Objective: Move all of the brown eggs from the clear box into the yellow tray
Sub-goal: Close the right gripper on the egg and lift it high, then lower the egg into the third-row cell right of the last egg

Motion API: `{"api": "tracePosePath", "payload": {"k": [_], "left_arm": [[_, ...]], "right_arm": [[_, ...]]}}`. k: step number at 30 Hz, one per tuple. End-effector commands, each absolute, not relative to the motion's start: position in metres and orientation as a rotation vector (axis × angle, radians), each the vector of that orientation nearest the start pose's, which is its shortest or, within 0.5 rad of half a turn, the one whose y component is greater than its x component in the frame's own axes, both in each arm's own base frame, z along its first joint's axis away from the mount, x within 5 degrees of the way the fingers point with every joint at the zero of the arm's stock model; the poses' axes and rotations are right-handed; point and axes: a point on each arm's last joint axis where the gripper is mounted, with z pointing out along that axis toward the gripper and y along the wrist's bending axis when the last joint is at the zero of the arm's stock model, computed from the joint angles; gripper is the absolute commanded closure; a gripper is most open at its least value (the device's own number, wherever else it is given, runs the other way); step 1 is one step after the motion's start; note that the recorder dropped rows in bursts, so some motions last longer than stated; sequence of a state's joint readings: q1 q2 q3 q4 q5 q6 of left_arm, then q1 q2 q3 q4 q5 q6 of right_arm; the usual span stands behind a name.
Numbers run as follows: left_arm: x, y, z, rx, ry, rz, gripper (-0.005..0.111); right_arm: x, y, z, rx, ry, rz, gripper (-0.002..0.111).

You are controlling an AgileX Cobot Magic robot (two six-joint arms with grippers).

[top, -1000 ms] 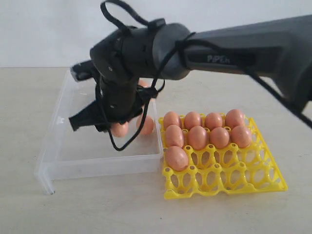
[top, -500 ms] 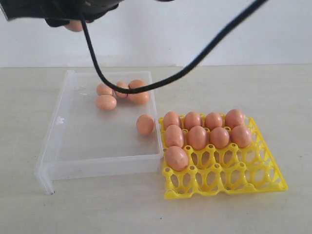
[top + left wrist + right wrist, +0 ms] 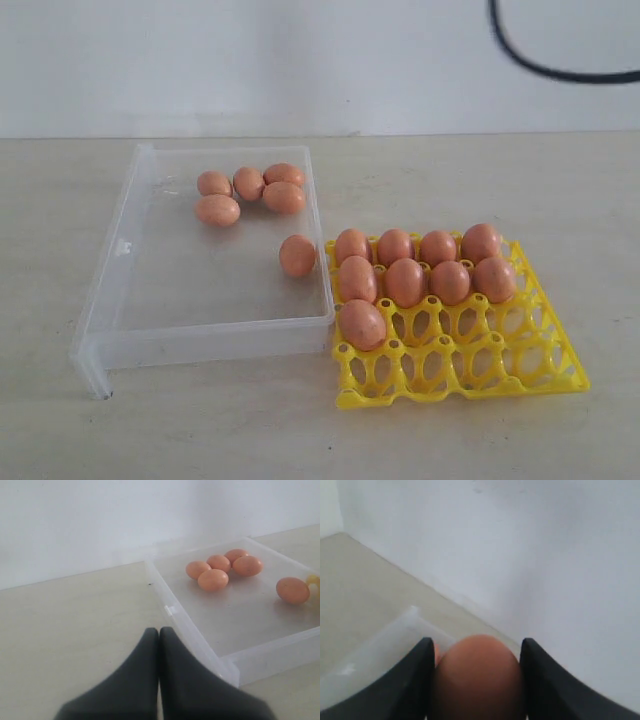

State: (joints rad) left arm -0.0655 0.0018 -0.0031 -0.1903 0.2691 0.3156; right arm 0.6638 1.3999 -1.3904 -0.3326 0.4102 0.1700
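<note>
The clear box (image 3: 120, 250) lies at the left of the exterior view. It holds several brown eggs (image 3: 248, 183) clustered at its back and one egg (image 3: 297, 255) by its right wall. To its right, the yellow tray (image 3: 520, 370) carries several eggs (image 3: 405, 282) in its back rows and one in the third row. My right gripper (image 3: 476, 650) is out of the exterior view. In the right wrist view it is shut on a brown egg (image 3: 477, 685), high above the box. My left gripper (image 3: 159, 631) is shut and empty, above the table off beyond the box's left side, out of the exterior view.
A black cable (image 3: 560, 70) loops across the top right of the exterior view. A white wall stands behind the beige table (image 3: 200, 440). In the left wrist view a sliver of the yellow tray (image 3: 314, 582) shows past the box.
The right arm has risen out of the exterior view with an egg from the box; only its cable still shows. The other eggs have not moved.
</note>
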Motion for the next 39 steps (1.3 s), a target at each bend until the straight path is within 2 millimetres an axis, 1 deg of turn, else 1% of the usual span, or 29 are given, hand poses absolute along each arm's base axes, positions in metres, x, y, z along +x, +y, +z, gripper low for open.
{"api": "tracePosePath", "payload": {"k": [1, 4, 5, 6, 8, 10, 13, 14, 17, 18, 20, 21, 23, 24, 26, 27, 29, 31, 33, 35, 38, 39], "left_arm": [[0.055, -0.008, 0.191, 0.197, 1.722, -0.01, 0.111], [0.055, -0.008, 0.191, 0.197, 1.722, -0.01, 0.111], [0.055, -0.008, 0.191, 0.197, 1.722, -0.01, 0.111], [0.055, -0.008, 0.191, 0.197, 1.722, -0.01, 0.111], [0.055, -0.008, 0.191, 0.197, 1.722, -0.01, 0.111], [0.055, -0.008, 0.191, 0.197, 1.722, -0.01, 0.111], [0.055, -0.008, 0.191, 0.197, 1.722, -0.01, 0.111], [0.055, -0.008, 0.191, 0.197, 1.722, -0.01, 0.111], [0.055, -0.008, 0.191, 0.197, 1.722, -0.01, 0.111], [0.055, -0.008, 0.191, 0.197, 1.722, -0.01, 0.111], [0.055, -0.008, 0.191, 0.197, 1.722, -0.01, 0.111], [0.055, -0.008, 0.19, 0.198, 1.724, -0.011, 0.111], [0.055, -0.008, 0.19, 0.198, 1.725, -0.011, 0.111], [0.055, -0.008, 0.19, 0.198, 1.725, -0.011, 0.111], [0.055, -0.008, 0.19, 0.198, 1.725, -0.011, 0.111], [0.055, -0.008, 0.19, 0.198, 1.725, -0.011, 0.111], [0.055, -0.008, 0.19, 0.198, 1.725, -0.011, 0.111], [0.055, -0.008, 0.19, 0.198, 1.725, -0.011, 0.111], [0.055, -0.008, 0.19, 0.198, 1.725, -0.011, 0.111], [0.055, -0.008, 0.19, 0.198, 1.725, -0.011, 0.111], [0.055, -0.008, 0.19, 0.198, 1.725, -0.011, 0.111], [0.055, -0.008, 0.19, 0.198, 1.725, -0.011, 0.111]], "right_arm": [[0.277, 0.132, 0.42, -0.685, 1.879, -0.07, 0.108], [0.287, 0.101, 0.405, -0.757, 1.968, -0.306, 0.108], [0.291, 0.093, 0.402, -0.765, 1.979, -0.369, 0.108], [0.294, 0.084, 0.397, -0.735, 1.988, -0.411, 0.108], [0.301, 0.069, 0.39, -0.604, 1.994, -0.424, 0.108], [0.307, 0.052, 0.382, -0.407, 2.004, -0.401, 0.108], [0.312, 0.028, 0.368, -0.18, 1.974, -0.366, 0.108], [0.314, 0.018, 0.361, -0.123, 1.965, -0.345, 0.108], [0.322, -0.005, 0.341, 0.031, 1.898, -0.125, 0.108], [0.327, -0.013, 0.33, 0.056, 1.864, -0.012, 0.108], [0.335, -0.02, 0.315, 0.088, 1.809, 0.178, 0.108], [0.34, -0.023, 0.303, 0.083, 1.767, 0.318, 0.108], [0.344, -0.019, 0.287, 0.015, 1.706, 0.535, 0.108], [0.346, -0.013, 0.277, -0.042, 1.692, 0.688, 0.108], [0.345, 0.0, 0.26, -0.145, 1.717, 0.899, 0.108], [0.341, 0.008, 0.252, -0.225, 1.738, 0.992, 0.108], [0.333, 0.022, 0.24, -0.383, 1.794, 1.117, 0.108], [0.322, 0.036, 0.23, -0.54, 1.881, 1.191, 0.108], [0.311, 0.049, 0.22, -0.704, 1.999, 1.21, 0.108], [0.303, 0.061, 0.216, -0.737, 2.033, 1.254, 0.109], [0.289, 0.08, 0.215, -0.819, 2.022, 1.276, 0.109], [0.287, 0.084, 0.212, -0.817, 2.045, 1.238, 0.109]]}}
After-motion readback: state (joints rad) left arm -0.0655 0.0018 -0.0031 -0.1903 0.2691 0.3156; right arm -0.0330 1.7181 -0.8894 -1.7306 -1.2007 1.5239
